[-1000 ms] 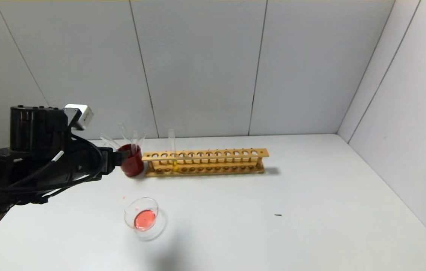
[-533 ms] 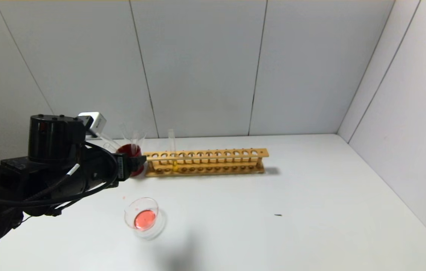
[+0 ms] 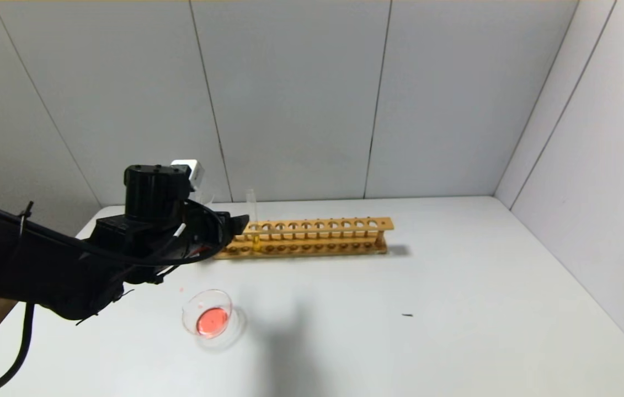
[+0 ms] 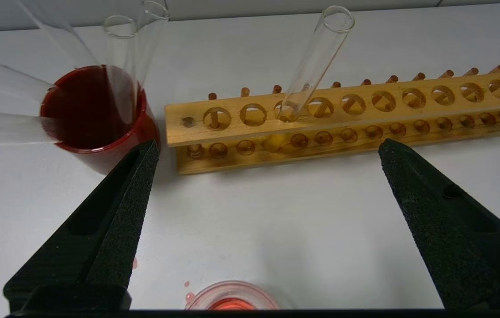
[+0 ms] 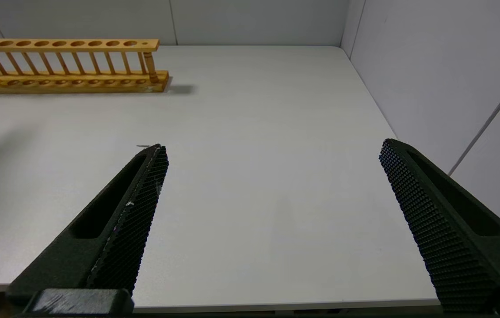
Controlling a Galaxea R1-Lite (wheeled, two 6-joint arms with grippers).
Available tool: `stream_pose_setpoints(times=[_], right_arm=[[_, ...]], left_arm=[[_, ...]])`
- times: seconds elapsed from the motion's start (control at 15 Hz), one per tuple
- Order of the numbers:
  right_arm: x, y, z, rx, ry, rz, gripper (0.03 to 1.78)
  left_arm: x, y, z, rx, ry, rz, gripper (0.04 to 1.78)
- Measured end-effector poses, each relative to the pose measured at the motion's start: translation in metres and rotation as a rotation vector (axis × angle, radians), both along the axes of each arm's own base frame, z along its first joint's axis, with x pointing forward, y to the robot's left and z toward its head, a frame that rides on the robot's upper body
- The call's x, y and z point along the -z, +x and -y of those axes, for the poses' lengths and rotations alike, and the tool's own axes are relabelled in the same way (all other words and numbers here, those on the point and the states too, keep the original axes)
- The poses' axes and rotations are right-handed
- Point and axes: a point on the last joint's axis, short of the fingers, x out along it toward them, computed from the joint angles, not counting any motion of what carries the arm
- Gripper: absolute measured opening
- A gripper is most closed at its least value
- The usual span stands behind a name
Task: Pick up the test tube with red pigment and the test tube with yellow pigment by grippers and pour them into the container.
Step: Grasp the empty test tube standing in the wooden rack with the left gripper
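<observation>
The left gripper, jaws spread wide and empty, faces the wooden rack at the table's 11 o'clock. The yellow tube stands in the rack; the glass dish at 8 o'clock holds red liquid (so red seems poured). Next, likely closing on the yellow tube. The right gripper idles, open.

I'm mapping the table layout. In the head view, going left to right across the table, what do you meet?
Left gripper, open, above the table → glass container holding red liquid → test tube with yellow pigment standing in the wooden rack → small dark speck.
</observation>
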Motion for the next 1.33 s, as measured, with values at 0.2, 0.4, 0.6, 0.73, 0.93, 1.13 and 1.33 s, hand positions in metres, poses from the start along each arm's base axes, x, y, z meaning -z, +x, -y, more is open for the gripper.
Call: stream_pose_setpoints(times=[0.2, 0.4, 0.6, 0.73, 0.93, 1.13, 1.33], right_arm=[[0.0, 0.0, 0.0, 0.0, 0.0, 0.0, 1.75], [0.0, 0.0, 0.0, 0.0, 0.0, 0.0, 1.75], [0.0, 0.0, 0.0, 0.0, 0.0, 0.0, 1.75], [0.0, 0.0, 0.0, 0.0, 0.0, 0.0, 1.75], [0.0, 0.0, 0.0, 0.0, 0.0, 0.0, 1.75], [0.0, 0.0, 0.0, 0.0, 0.0, 0.0, 1.75], [0.0, 0.0, 0.0, 0.0, 0.0, 0.0, 1.75]], left_arm=[[0.004, 0.019, 0.011, 0.017, 0.018, -0.003, 1.75], [0.009, 0.036, 0.02, 0.023, 0.026, -0.011, 1.75], [0.016, 0.053, 0.028, 0.023, 0.028, -0.016, 1.75], [0.023, 0.063, 0.032, 0.024, 0.03, -0.021, 1.75], [0.032, 0.072, 0.036, 0.024, 0.034, -0.031, 1.75], [0.04, 0.081, 0.039, 0.021, 0.036, -0.035, 1.75], [0.044, 0.084, 0.041, 0.022, 0.039, -0.039, 1.71]])
